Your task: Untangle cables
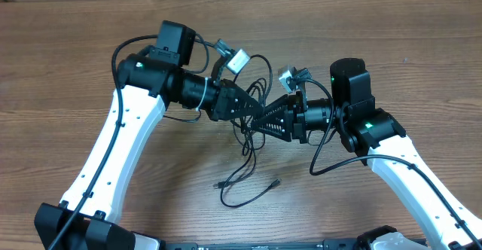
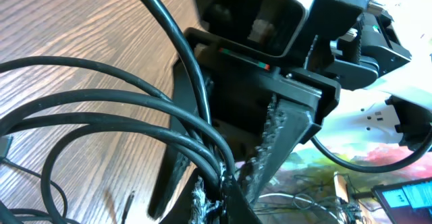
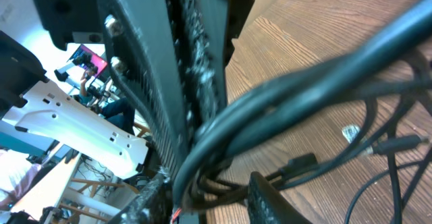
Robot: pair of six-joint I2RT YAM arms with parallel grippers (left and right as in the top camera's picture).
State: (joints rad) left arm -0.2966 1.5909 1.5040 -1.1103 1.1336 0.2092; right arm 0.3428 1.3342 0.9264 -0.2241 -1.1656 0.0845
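The cables (image 1: pixel 260 75) are thin black cords, looped in a tangle between my two grippers at the table's middle. A loose loop with two small plug ends (image 1: pixel 245 193) trails toward the front. My left gripper (image 1: pixel 251 112) is shut on several cords; in the left wrist view the cables (image 2: pixel 101 106) run into its jaws (image 2: pixel 226 191). My right gripper (image 1: pixel 266 122) meets it tip to tip. In the right wrist view a bundle of cables (image 3: pixel 304 82) passes between its fingers (image 3: pixel 209 198), which are closing on it.
The wooden table (image 1: pixel 68 69) lies all around. The two arms' wrists crowd each other at the centre. Thicker black arm wires arc beside each wrist (image 1: pixel 324 160). The arm bases stand at the front edge (image 1: pixel 68 227).
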